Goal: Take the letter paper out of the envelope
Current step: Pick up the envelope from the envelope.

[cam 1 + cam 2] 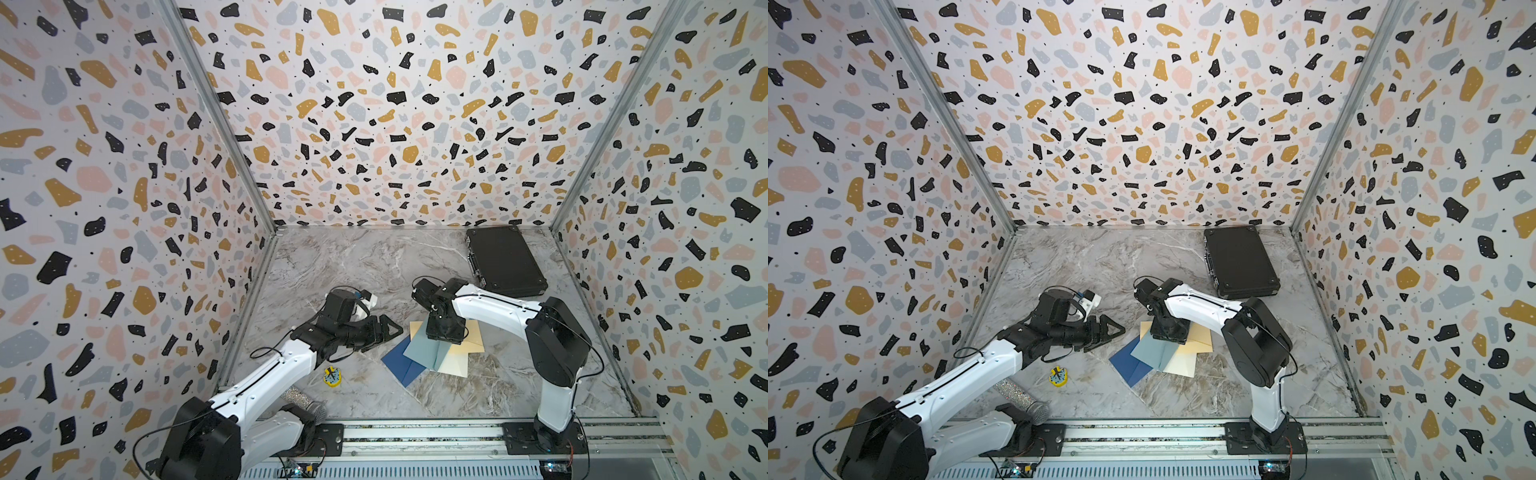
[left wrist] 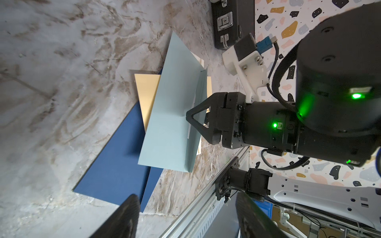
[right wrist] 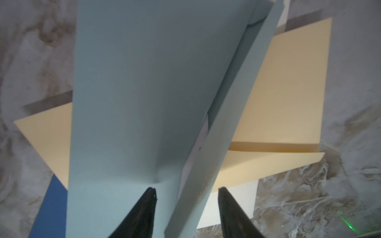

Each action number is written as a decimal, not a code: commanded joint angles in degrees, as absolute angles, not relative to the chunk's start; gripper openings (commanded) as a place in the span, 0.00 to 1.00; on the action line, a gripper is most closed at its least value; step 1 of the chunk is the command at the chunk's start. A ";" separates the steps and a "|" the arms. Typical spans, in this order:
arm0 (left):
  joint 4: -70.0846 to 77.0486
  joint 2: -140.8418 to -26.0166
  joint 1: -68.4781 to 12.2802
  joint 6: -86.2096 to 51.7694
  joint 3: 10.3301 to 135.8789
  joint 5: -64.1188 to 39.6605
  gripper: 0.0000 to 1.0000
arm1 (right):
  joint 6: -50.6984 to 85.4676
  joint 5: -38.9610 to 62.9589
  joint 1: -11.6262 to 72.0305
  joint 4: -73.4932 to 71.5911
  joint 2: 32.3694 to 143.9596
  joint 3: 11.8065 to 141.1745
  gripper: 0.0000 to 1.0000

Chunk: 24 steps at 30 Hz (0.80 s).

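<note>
Left claw (image 1: 388, 330) wide open, empty, hovering just left of the envelope pile (image 1: 453, 361). Pale blue envelope (image 1: 422, 353) lies on top, flap raised. Letter paper (image 3: 199, 142) inside; only a white sliver shows under the flap. Right claw (image 3: 186, 193) part-open astride the flap, nothing pinched. Judged: extraction not begun; grip and pull remain.

Black ribbed hard case (image 1: 505, 262) with metal latches: flat on grey-veined marble tabletop (image 1: 353, 266), far right corner, lid closed. Small yellow round object (image 1: 332, 376) with dark markings: near left side, alone on tabletop. Silver glitter microphone (image 1: 305, 401): lying at near left edge, partly hidden. Dark blue envelope (image 1: 401, 363), tan envelope (image 1: 473, 334), cream envelope (image 1: 455, 363): overlapping in fanned stack, centre-right. Terrazzo-pattern wall panels (image 1: 395, 104): enclose three sides. Aluminium rail (image 1: 415, 436): along near edge.
</note>
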<state>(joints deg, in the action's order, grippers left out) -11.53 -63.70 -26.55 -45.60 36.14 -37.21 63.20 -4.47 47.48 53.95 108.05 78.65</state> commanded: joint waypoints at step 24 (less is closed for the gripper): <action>-8.34 -79.64 -22.30 -42.15 55.87 -45.73 0.97 | 35.35 1.13 36.84 65.92 92.73 97.28 0.00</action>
